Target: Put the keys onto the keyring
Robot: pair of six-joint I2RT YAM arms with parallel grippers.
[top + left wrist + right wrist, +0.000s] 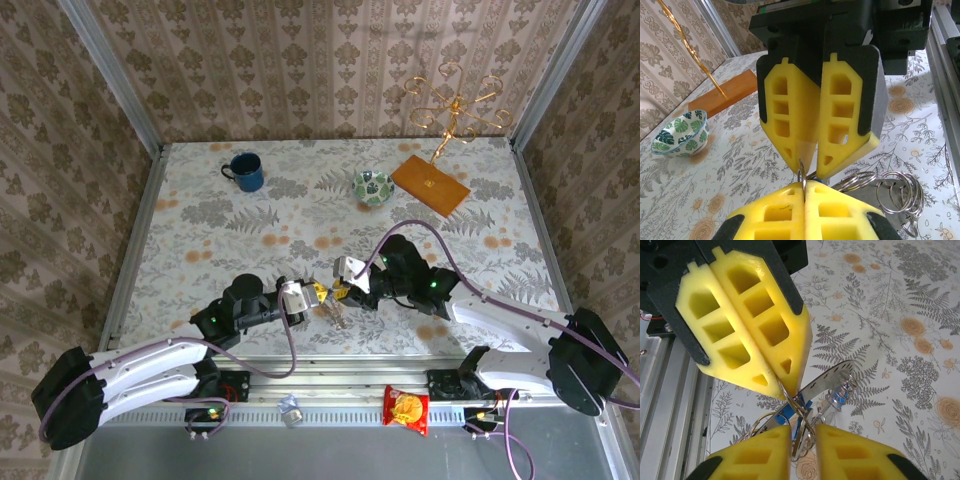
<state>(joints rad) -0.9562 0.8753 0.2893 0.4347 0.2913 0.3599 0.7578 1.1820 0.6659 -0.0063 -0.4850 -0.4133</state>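
Far left and to the rear of the bench point(190, 240), whose glossy covering is showing printed ferns and orange blossoms, a dark blue mug point(243, 171) is standing upright. Near the front edge, the left pincer point(804, 187) is pressing its yellow pads, moulded with rectangular cut-outs, together on a thin silvery wire loop of the keyring point(801, 175). Further round loops of the same wire are hanging bunched in the air just beside it. Tip to tip with it, the right pincer point(802, 432) is closing to a narrow gap around that wire bundle. The keys point(830, 379) are hanging tangled among the loops at the tips of both pincers, showing a short toothed silvery blade and small blue plastic heads. Farther right and back, a round bowl point(373, 186) glazed with green leaves is sitting near a flat orange-brown board point(430, 185), which is carrying a slender curled gold stand point(455, 105).
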